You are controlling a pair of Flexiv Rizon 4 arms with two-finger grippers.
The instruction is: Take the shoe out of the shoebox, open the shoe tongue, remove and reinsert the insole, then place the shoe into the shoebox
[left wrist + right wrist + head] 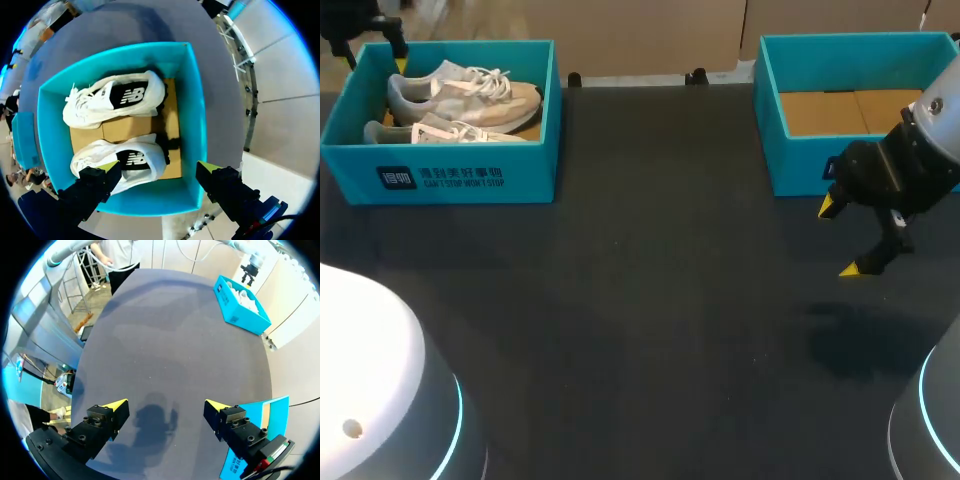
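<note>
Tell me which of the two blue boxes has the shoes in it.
The left box, under the left gripper: two white shoes lie in it. The other box, by the right gripper, shows only bare cardboard.

An open teal shoebox (470, 180) is sitting at the worktop's far left corner, with brown cardboard lining its floor. Inside, a far shoe (470, 93) and a near shoe (445, 132) are lying side by side. Both are pale cream with white laces, showing black insoles, and their toes are pointing the same way. A second open teal box (800, 165) is standing at the far right corner.
</note>
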